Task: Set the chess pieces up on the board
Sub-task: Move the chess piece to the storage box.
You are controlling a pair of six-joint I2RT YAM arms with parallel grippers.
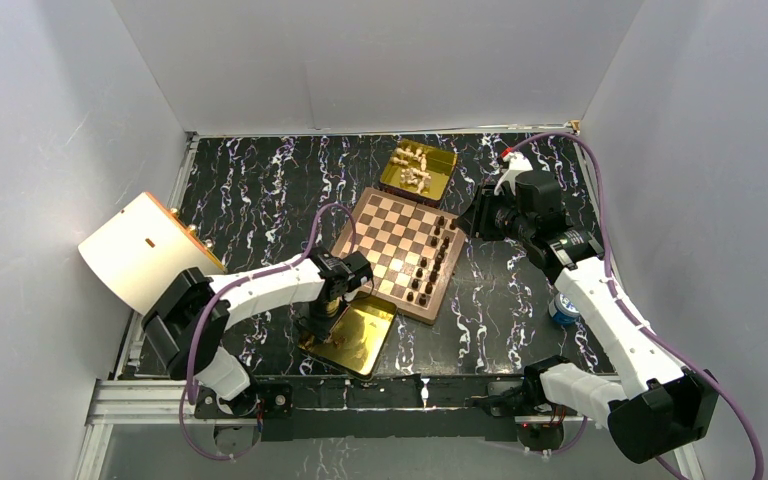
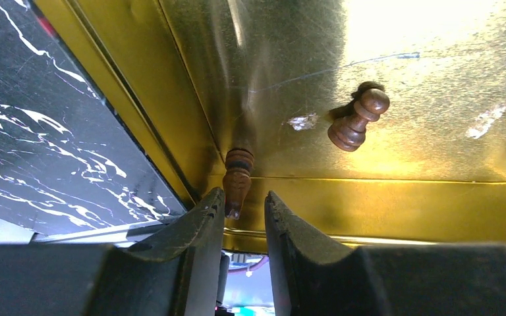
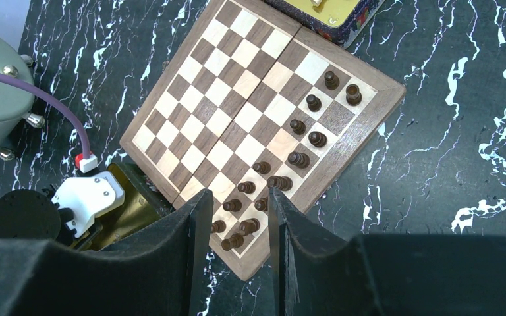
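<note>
The board (image 1: 392, 240) lies at an angle mid-table, with several dark chess pieces (image 1: 434, 262) in two rows along its right edge. They also show in the right wrist view as dark chess pieces (image 3: 298, 158) on the board (image 3: 237, 85). My left gripper (image 1: 317, 328) reaches down into the near gold tray (image 1: 365, 345). There the left gripper (image 2: 244, 193) is narrowly open. A dark piece (image 2: 237, 176) lies with its end between the fingertips, against the left finger (image 2: 204, 217). A second dark piece (image 2: 359, 120) lies loose on the tray floor. My right gripper (image 1: 475, 217) hovers open and holds nothing; the right gripper (image 3: 240, 191) is at the board's far right corner.
A second gold tray (image 1: 440, 175) with cream pieces (image 1: 413, 166) stands behind the board. A round cream-and-wood object (image 1: 140, 250) sits at the left, a blue can (image 1: 563, 308) at the right beside the right arm. Grey walls close in three sides.
</note>
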